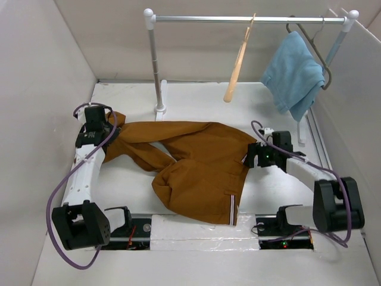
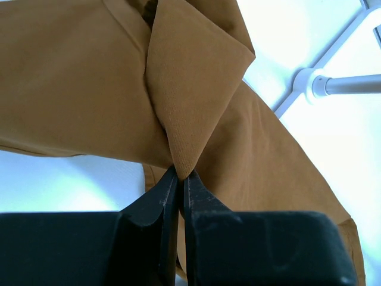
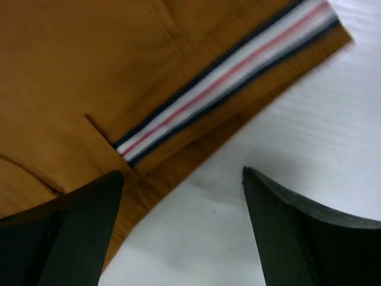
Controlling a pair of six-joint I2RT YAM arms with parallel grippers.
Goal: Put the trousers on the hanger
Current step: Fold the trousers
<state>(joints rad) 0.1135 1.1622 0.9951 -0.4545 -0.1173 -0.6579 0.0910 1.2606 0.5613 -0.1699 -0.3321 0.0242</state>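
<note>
Blue cloth hangs, apparently, on grey hanger.

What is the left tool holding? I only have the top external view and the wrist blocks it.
Observer: The left tool is shut on a pointed fold of the trousers, pinched right at its fingertips.
Operator: And the right one, has it got anything?
Observer: No. The right tool is open over the waistband edge beside the striped lining, half above cloth and half above bare table, with nothing between its fingers.
</note>
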